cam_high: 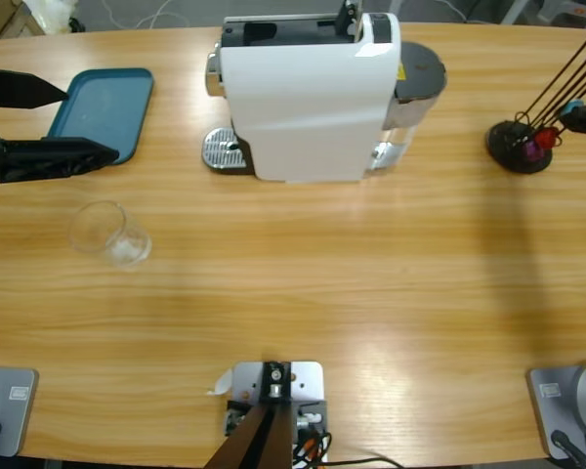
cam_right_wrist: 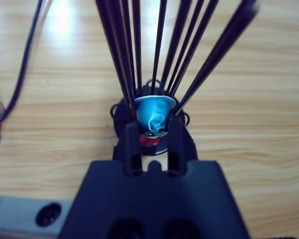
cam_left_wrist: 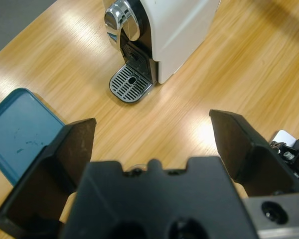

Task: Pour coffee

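The right claw (cam_right_wrist: 153, 130), mostly cut off at the worktop's (cam_high: 371, 293) right edge, clamps a shiny blue capsule (cam_right_wrist: 153, 113). Left claw (cam_left_wrist: 152, 144) gapes wide. The clear tumbler (cam_high: 109, 233) near the left edge shows no coffee.

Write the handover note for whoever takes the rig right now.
Left gripper: open, empty, near the teal plastic tray.
Right gripper: shut on a blue coffee capsule at the black wire capsule rack.
The clear glass tumbler stands empty on the wooden table, away from the white coffee machine; its drip grate is bare.
Done: capsule gripped.
Left: load capsule, place tumbler, brew, pour.
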